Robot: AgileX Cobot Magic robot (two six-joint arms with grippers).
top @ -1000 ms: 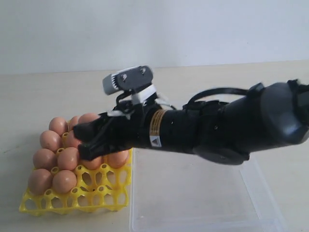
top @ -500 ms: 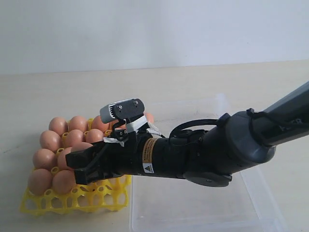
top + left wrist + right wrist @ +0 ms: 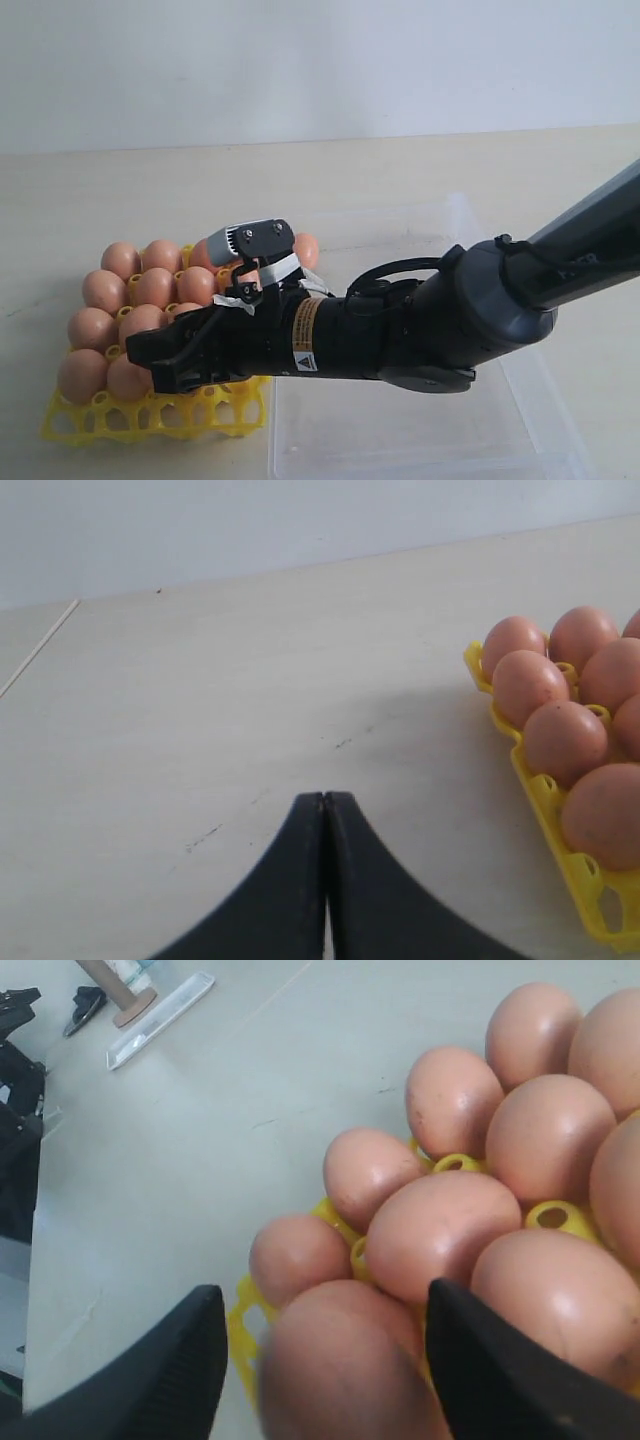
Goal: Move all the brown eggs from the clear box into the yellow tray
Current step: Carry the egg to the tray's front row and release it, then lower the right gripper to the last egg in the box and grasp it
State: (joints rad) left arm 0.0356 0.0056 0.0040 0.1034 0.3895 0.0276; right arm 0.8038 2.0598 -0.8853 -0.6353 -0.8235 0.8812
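The yellow tray point(image 3: 150, 422) sits at the left, holding several brown eggs point(image 3: 125, 260). My right gripper point(image 3: 150, 362) reaches across the clear box point(image 3: 400, 440) and hangs low over the tray's front rows. Its fingers point(image 3: 190, 1360) stand spread with a blurred brown egg point(image 3: 350, 1360) between them, and a gap shows beside one finger. One more egg point(image 3: 305, 248) peeks out behind the wrist camera; it lies in the box. My left gripper point(image 3: 325, 798) is shut and empty over bare table beside the tray point(image 3: 545, 810).
The visible floor of the clear box holds nothing but the egg behind the wrist camera; the right arm covers its left part. Far off in the right wrist view lie a clear strip point(image 3: 160, 1020), a wooden stand point(image 3: 115, 990) and black gear point(image 3: 15, 1110). A pale wall stands behind the table.
The right arm has come down and forward over the tray with the egg, from above the back rows to the front rows, and its fingers stand wider apart. The left gripper has no earlier view.
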